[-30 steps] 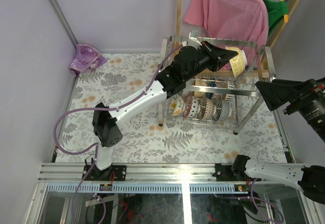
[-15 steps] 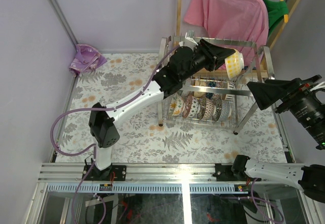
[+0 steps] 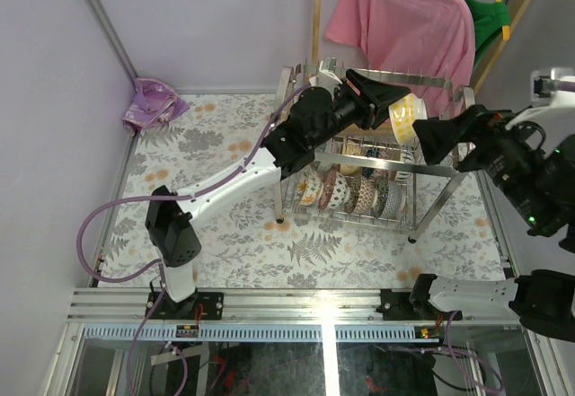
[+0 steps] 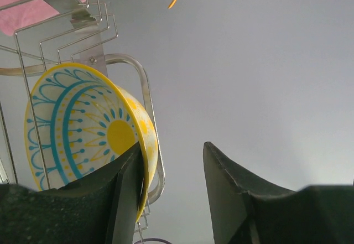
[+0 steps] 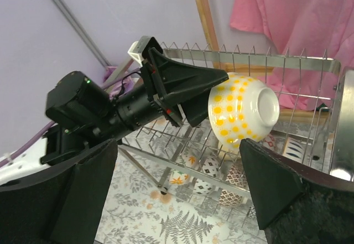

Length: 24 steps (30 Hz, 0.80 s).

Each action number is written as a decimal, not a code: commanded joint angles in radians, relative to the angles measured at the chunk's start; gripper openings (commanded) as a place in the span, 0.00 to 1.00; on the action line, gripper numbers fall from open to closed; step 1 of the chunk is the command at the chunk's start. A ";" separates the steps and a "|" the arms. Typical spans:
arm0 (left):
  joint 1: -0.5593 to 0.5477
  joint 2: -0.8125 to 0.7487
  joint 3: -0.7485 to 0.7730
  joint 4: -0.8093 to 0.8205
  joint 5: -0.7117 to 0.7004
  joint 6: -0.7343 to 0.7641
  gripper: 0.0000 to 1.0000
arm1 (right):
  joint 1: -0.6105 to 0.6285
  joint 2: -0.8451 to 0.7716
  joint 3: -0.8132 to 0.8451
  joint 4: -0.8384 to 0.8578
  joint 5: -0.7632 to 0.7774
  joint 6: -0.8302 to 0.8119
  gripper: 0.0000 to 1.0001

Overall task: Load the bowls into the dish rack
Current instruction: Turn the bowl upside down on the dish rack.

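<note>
The bowl (image 5: 240,108) stands on its edge in the top of the rack (image 5: 251,61), open side toward the left gripper (image 4: 172,152). That gripper is spread, right beside the rim, holding nothing. The right gripper (image 5: 178,150) is wide open and faces the bowl's bottom

Bright, even light, soft shadows (glare on the frame rail (image 3: 334,304))

Pink shirt (image 3: 404,19) — purple cloth (image 3: 154,100)

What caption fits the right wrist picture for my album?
A dotted bowl sits on its side in the rack, top tier, the left end effector open at its rim.
</note>
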 commanded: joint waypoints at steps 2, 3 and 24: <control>0.032 -0.038 -0.053 -0.091 0.021 -0.004 0.46 | 0.009 0.088 0.094 -0.044 0.073 -0.072 1.00; 0.032 -0.042 -0.053 -0.099 0.018 -0.001 0.47 | 0.009 0.098 0.098 -0.044 0.074 -0.075 1.00; 0.037 -0.125 -0.043 -0.269 -0.030 0.112 0.64 | 0.008 0.043 -0.133 0.099 0.012 -0.052 0.99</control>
